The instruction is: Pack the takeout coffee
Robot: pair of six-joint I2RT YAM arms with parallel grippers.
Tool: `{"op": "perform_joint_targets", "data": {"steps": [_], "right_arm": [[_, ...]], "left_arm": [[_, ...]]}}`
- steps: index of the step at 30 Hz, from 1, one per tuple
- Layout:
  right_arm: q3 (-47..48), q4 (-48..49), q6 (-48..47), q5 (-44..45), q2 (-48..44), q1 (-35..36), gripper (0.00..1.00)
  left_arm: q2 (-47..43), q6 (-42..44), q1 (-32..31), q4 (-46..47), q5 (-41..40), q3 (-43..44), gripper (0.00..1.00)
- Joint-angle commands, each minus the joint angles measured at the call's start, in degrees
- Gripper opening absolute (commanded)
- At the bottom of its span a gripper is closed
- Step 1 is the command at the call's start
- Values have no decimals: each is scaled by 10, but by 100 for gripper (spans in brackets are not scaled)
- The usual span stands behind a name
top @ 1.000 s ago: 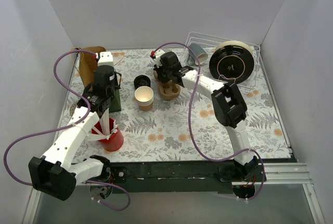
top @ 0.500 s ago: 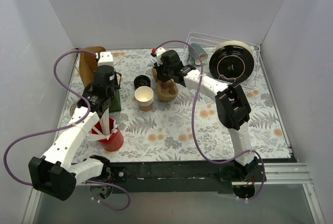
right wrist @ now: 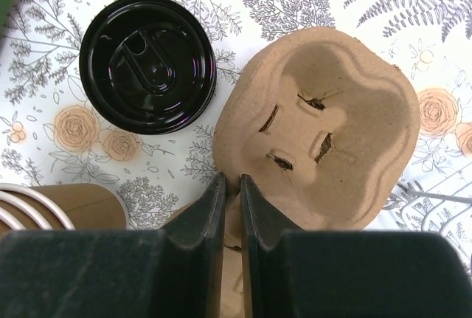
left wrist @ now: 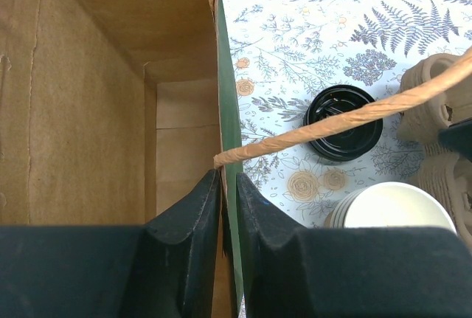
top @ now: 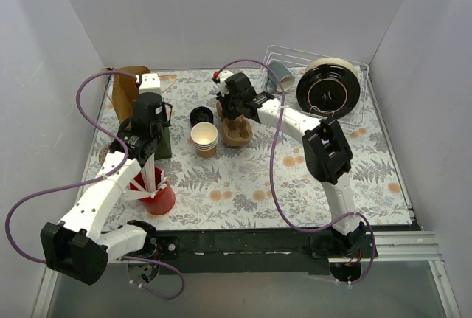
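Observation:
A stack of tan paper cups, white inside and with no lid on, stands mid-table; it also shows as the cup stack and the cup stack. A black lid lies flat just behind it, the same lid and lid in the wrist views. My right gripper is shut on the rim of a pulp cup carrier. My left gripper is shut on the top edge of a green paper bag, brown inside.
A red cup of white sticks stands near the left front. A wire rack at the back right holds a black plate and a grey-blue mug. The bag's twine handle crosses the left wrist view.
My right gripper has shifted the carrier slightly left and toward the front. The left arm and the bag have not moved.

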Motion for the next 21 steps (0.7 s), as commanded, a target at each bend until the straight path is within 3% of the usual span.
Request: {"op": "perform_joint_targets", "data": {"steps": [1,3,6,12,21], "right_arm": [[11,24,47,-13,-29,-5,17],[18,19,57,-15,-39,-8,19],[15,21,36,-58,-55,-11,32],[-39,44,15,-42,-83,-32,27],[-114,28,-101,-155,-129,-28,36]], "left_arm": [[-8,-2,1,6,0,-7,15],[-7,-2,1,6,1,-5,15],[-2,-3,1,6,4,-4,15],[-2,-4,1,6,9,-4,15],[-1,-3,1,6,6,-4,16]]}}
